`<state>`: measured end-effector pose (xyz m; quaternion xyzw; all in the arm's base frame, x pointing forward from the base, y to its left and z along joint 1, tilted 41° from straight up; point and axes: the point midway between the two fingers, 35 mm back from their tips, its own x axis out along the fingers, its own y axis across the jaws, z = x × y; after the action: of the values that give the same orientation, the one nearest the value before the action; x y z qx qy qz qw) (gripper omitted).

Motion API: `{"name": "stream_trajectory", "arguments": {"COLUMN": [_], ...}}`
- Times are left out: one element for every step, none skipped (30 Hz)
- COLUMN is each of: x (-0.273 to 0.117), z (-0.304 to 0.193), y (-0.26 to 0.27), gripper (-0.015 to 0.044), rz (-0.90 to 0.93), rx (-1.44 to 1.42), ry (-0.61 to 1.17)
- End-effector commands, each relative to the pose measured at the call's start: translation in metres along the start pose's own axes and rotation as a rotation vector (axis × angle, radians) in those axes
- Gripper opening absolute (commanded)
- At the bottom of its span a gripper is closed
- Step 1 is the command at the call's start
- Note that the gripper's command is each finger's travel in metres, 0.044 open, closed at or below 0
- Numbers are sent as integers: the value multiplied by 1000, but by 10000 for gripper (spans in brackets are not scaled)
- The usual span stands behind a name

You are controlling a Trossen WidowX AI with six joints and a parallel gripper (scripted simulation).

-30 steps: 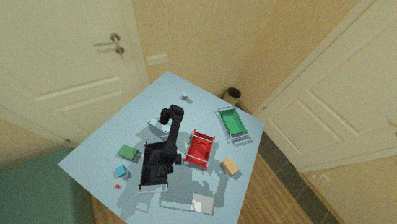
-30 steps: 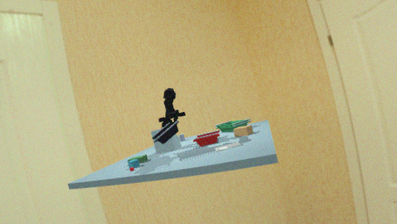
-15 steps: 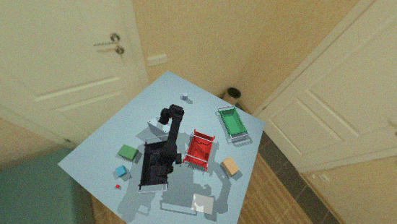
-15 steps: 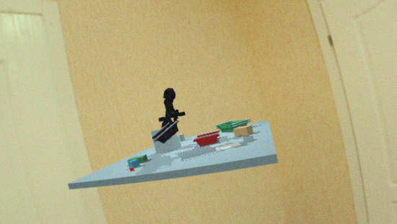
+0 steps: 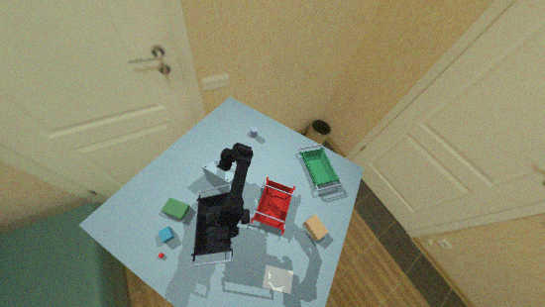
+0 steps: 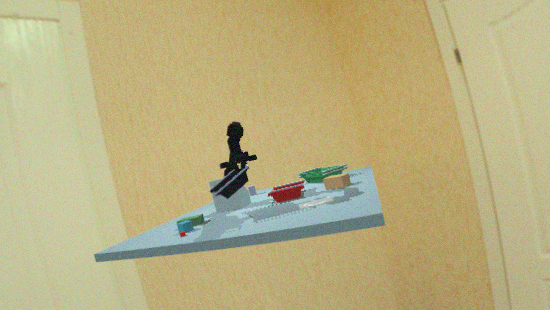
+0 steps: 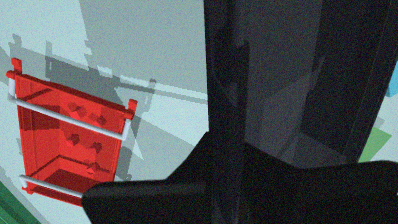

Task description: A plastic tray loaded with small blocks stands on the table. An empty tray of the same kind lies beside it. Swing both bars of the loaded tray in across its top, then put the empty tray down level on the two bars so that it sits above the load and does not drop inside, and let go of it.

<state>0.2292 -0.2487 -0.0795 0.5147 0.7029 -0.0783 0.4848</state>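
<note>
The loaded red tray (image 5: 262,205) (image 6: 286,195) (image 7: 40,150) stands on the table, with small red blocks (image 7: 75,108) inside. Its two wire bars lie in across its top, one bar (image 5: 279,188) (image 7: 67,118) near one end and the other bar (image 5: 269,217) (image 7: 52,185) near the other end. My gripper (image 5: 233,225) (image 6: 242,167) (image 7: 215,136) is shut on the side wall of the empty black tray (image 5: 198,233) (image 6: 230,188) (image 7: 280,75). The black tray hangs tilted above the table, beside the red tray, its bars out at its ends. The fingertips are partly hidden.
A green tray (image 5: 309,170) (image 6: 315,176) stands beyond the red tray. An orange block (image 5: 315,227) (image 6: 337,181) is near it. A green block (image 5: 175,209), a blue block (image 5: 165,234) and a small red cube (image 5: 161,255) lie on the other side. A pale flat piece (image 5: 277,279) is near the front.
</note>
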Motion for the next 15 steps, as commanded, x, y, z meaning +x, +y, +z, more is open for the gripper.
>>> {"name": "stream_trajectory", "arguments": {"x": [-8,-8,-8,-8,-9,-9,-9,-9,-9,-10,-10,-10,-10,-10,-10], "z": [-1,-1,-1,-2,-2,-2,-3,-3,-4,-4,-5,-5,-5,-6,-6], "y": [6,8,9,11,12,14,16,17,19,20,22,23,25,27,28], "gripper": [0,0,0,0,0,0,0,0,0,0,0,0,0,0,0], "rz": [-16,-16,-17,-17,-17,-18,-18,-19,-19,-19,-20,-20,-21,-21,-21], "rx": [-63,-80,-97,-114,-132,-149,-166,-183,-200,-217,-234,-251,-269,-286,-303], "ry": [-18,-19,-19,-19,-19,-19,-20,-20,-20,-20,-20,-20,-20,-21,-21]}}
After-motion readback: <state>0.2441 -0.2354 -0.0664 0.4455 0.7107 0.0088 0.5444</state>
